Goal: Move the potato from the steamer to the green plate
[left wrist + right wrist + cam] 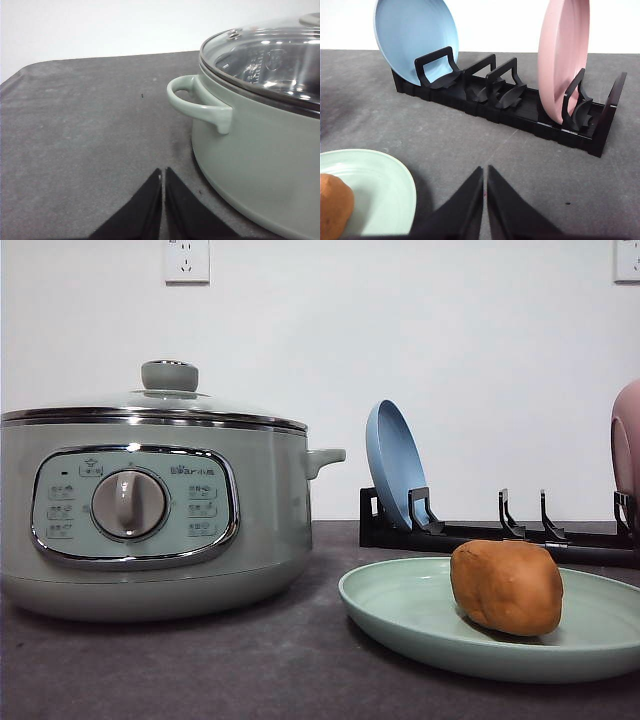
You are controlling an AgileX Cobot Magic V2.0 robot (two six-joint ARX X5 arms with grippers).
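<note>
The orange-brown potato (506, 587) lies on the pale green plate (400, 605) at the front right of the table; both also show in the right wrist view as potato (334, 205) on plate (380, 185). The sage-green steamer (150, 515) stands at the left with its glass lid (160, 395) on. My left gripper (163, 174) is shut on nothing, low over the table beside the steamer's side handle (200, 102). Next to the plate my right gripper (485, 171) is shut, with nothing between its fingers.
A black dish rack (520, 107) stands behind the green plate, holding a blue plate (415, 40) and a pink plate (563, 55) upright. The dark grey tabletop (85, 130) stretches bare to the left of the steamer.
</note>
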